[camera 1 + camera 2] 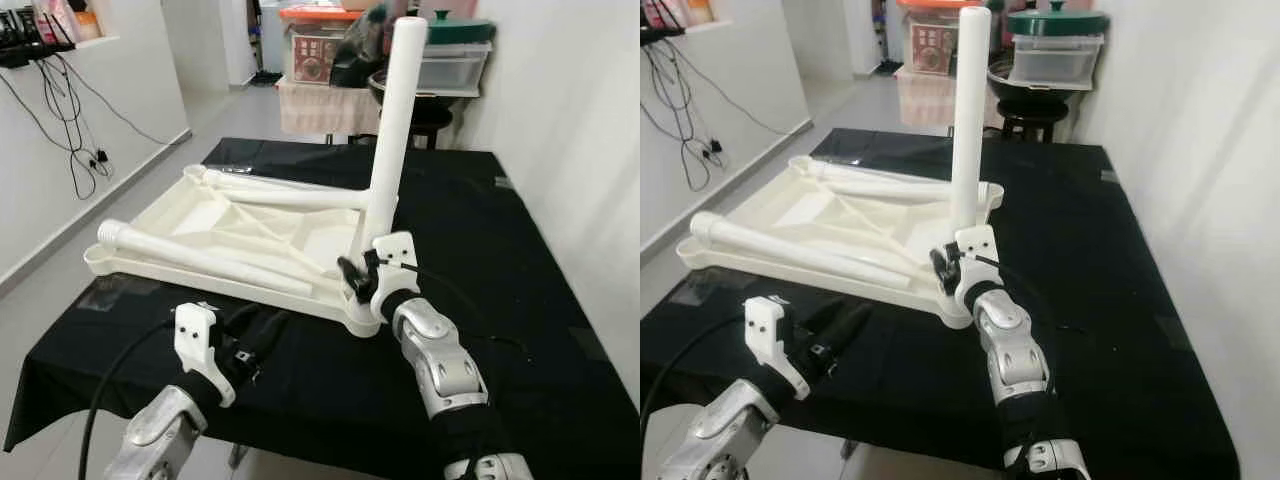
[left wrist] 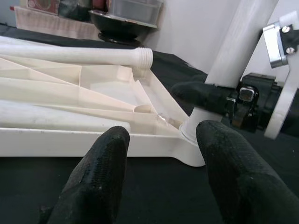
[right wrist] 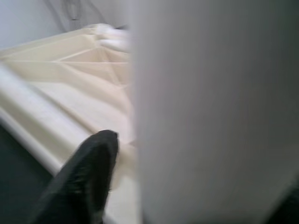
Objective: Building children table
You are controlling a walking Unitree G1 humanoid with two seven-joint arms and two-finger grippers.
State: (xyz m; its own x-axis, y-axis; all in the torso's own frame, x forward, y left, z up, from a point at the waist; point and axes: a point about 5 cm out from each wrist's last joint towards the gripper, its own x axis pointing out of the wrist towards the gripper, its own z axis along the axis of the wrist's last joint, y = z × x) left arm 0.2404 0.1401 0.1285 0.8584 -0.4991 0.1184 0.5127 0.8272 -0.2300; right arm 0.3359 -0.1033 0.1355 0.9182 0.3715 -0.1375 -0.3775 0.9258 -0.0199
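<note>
White plastic table panel, upside down on a black tabletop. One leg upright in the near right corner socket; three loose legs lying across the panel's underside. Right end effector open around the upright leg near its base. Left end effector, fingers spread, low over the tabletop just before the panel's near edge. Storage boxes behind.

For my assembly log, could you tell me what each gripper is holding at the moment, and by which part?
The right gripper is open around the upright white table leg near its base, at the tabletop's corner socket. The left gripper is open, holding nothing.
</note>
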